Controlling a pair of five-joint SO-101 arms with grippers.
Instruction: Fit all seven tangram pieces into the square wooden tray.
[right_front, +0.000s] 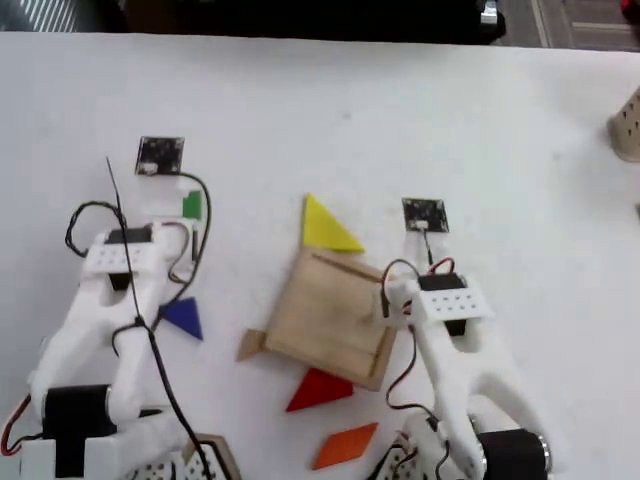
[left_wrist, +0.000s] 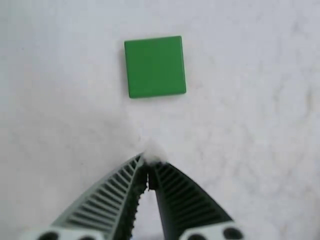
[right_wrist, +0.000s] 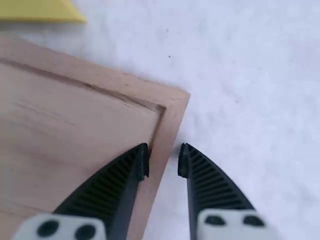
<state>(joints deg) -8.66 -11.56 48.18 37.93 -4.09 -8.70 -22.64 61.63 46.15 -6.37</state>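
The tray (right_front: 325, 315) lies askew at the middle of the counter (right_front: 300, 110). The right claw (right_wrist: 163, 162) points down, slightly open astride its rim. The left claw (left_wrist: 146, 167), closed and empty, points down near the green square (left_wrist: 155, 66).

a robotics lab or a maker's bench, by the look of it. the worktop (right_front: 300, 120) is a plain white sheet. my left arm (right_front: 100, 300) and right arm (right_front: 460, 350) are white printed shells with loose wires (right_front: 192, 235) looping outside them. each carries a bare circuit board (right_front: 160, 155). my left pincer (left_wrist: 146, 167) has ribbed printed fingers (left_wrist: 110, 200). at 3 o'clock stands a perforated tan block (right_front: 628, 125), and past 12 o'clock there is grey floor (right_front: 585, 25).
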